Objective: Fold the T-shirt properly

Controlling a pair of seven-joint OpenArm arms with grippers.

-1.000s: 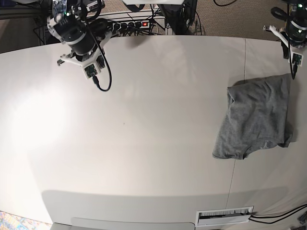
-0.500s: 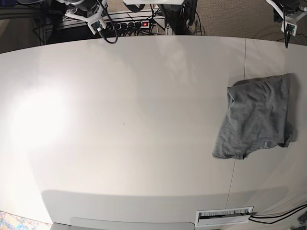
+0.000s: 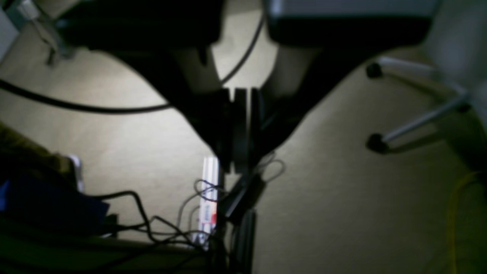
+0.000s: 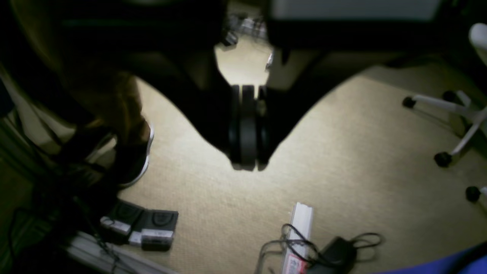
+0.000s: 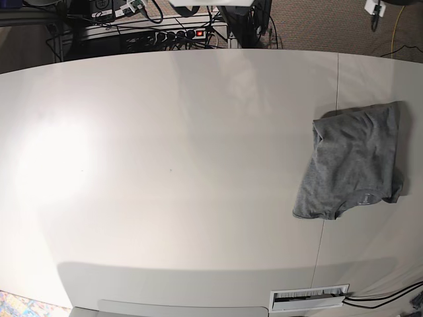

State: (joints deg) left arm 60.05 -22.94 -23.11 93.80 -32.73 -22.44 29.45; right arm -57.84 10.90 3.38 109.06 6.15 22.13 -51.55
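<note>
My left gripper (image 3: pixel 239 129) has its jaws pressed flat together, with nothing between them. My right gripper (image 4: pixel 247 127) looks the same: jaws closed tight, holding nothing. Both wrist cameras look down at the carpet (image 4: pixel 342 160) and a power strip (image 3: pixel 208 198) with tangled cords, not at the table. Chair legs (image 3: pixel 414 114) on wheels show off to one side. So both arms are up and away behind the table, and in the base view I can hardly see them at all.

The T-shirt (image 5: pixel 353 168) lies alone on the white table (image 5: pixel 165 165), far over at the edge on my left arm's side. It is a folded grey bundle, longer than it is wide. Its long side runs from the far edge of the table toward the near edge, leaning a little sideways. The near end looks wider and lumpy, with a small flap sticking out at the corner.

I think the fold is about done. What could go wrong? The shirt sits close to the table edge, so a bump from my left arm could push it off. That loose flap could also slip open, since the cloth is soft. And with the cords down there, an arm swinging low might snag one.
</note>
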